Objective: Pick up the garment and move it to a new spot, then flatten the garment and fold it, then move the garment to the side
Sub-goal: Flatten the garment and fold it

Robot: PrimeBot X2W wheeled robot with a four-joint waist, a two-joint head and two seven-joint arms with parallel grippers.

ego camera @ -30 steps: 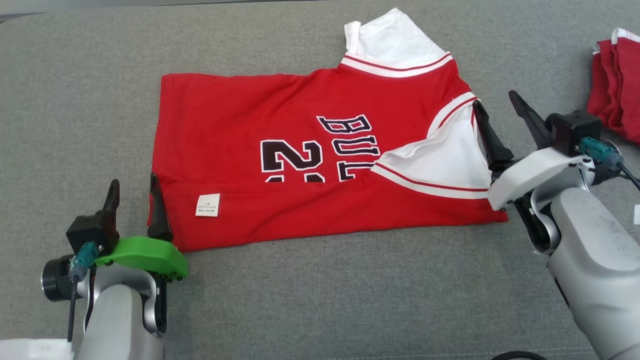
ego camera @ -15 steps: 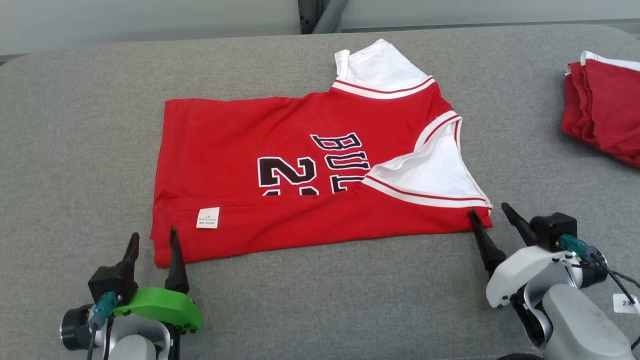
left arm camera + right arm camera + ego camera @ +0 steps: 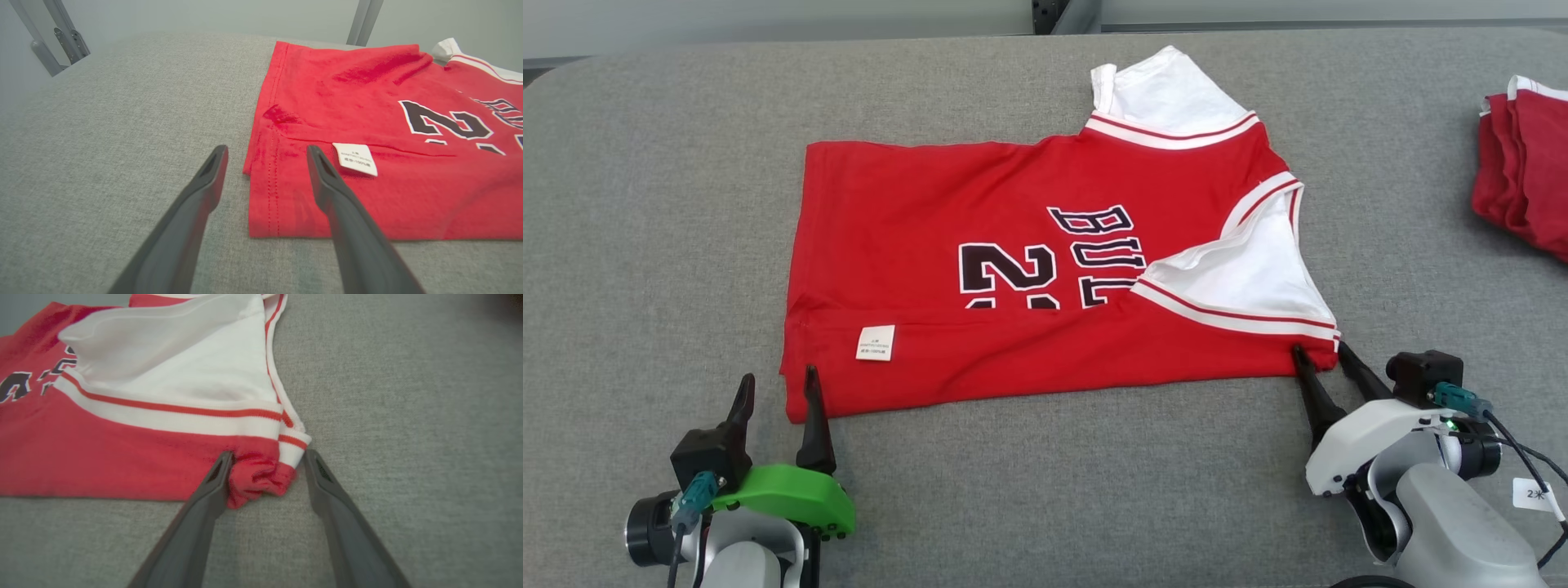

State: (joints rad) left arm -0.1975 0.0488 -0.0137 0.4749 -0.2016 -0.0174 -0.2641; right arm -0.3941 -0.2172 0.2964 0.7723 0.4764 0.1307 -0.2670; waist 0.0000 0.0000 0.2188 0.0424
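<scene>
We see red jersey (image 3: 915, 220) on grey table (image 3: 645, 245); left end effector (image 3: 778, 377) spread, empty, straddling hem corner; right end effector (image 3: 1319, 349) spread wide around bunched shoulder corner; red garment pile (image 3: 1523, 163) well apart.

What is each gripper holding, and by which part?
Nothing is held. Both jaws stand open: right gripper around the bunched shoulder corner of the red-and-white fabric jersey, left gripper around its hem corner.

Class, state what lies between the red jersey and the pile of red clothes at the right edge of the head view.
Bare grey table top separates the jersey and the pile; the head view shows it.
</scene>
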